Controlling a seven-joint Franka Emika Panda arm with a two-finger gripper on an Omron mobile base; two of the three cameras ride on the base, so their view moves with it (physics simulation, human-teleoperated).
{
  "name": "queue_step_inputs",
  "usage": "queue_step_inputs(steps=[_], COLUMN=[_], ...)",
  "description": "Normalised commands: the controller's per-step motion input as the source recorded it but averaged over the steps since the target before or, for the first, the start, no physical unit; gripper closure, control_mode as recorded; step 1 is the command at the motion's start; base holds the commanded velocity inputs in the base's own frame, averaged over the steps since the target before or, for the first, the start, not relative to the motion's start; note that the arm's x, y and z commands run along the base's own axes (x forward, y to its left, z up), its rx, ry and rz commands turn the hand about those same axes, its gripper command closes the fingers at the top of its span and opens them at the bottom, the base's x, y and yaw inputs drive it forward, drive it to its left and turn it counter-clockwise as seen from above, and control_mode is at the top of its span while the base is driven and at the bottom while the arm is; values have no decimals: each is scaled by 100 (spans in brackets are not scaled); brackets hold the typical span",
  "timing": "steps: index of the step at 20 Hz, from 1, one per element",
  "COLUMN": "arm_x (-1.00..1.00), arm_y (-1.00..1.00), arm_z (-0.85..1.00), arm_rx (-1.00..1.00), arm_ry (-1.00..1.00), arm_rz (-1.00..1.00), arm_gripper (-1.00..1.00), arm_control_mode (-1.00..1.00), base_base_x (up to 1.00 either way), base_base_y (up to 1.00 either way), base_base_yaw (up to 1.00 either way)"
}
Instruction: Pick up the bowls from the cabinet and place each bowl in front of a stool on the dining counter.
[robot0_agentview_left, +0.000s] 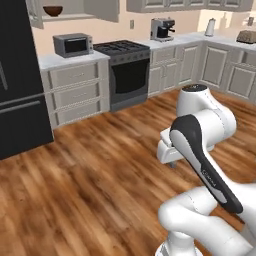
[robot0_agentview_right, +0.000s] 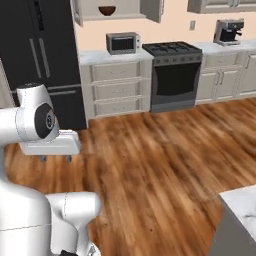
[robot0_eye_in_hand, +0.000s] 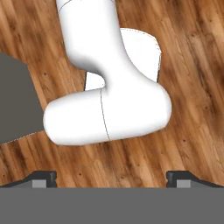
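Wood floor (robot0_agentview_left: 100, 170) sits closest to us and takes up most of the foreground, w/ our folded arm over it. Biggest thing beyond is the black fridge (robot0_agentview_left: 20, 75) on the far wall's left, then the dark oven (robot0_agentview_left: 129, 77) w/ cream drawer units beside it and a microwave (robot0_agentview_left: 73, 45) on their marble top. Above that microwave the cabinet (robot0_agentview_right: 117, 10) stands w/ its door swung open, and on its shelf we see one dark brown bowl (robot0_agentview_left: 53, 10); a 2nd bowl we can't make out. Corner of the dining desk (robot0_agentview_right: 242, 205) shows at lower right in the right base view. Our end effector (robot0_eye_in_hand: 112, 177) points down at the floor, fingers (robot0_eye_in_hand: 43, 177) spread wide apart, nothing between them. Key relation: bowl lies well above and far ahead-left of the end effector, across the room, so we judge the base must drive to the cabinet before any reach upward.
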Motion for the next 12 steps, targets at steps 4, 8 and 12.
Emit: queue_step_inputs(steps=[4, 8, 12], arm_x=[0, 0, 0], arm_y=[0, 0, 0], arm_z=[0, 0, 0], arm_rx=[0, 0, 0], arm_ry=[0, 0, 0], arm_rz=[0, 0, 0], arm_gripper=[-100, -100, -100], arm_control_mode=[100, 100, 100], base_base_x=[100, 100, 100], base_base_y=[68, 50, 50], base_base_yaw=[-2, -3, -6])
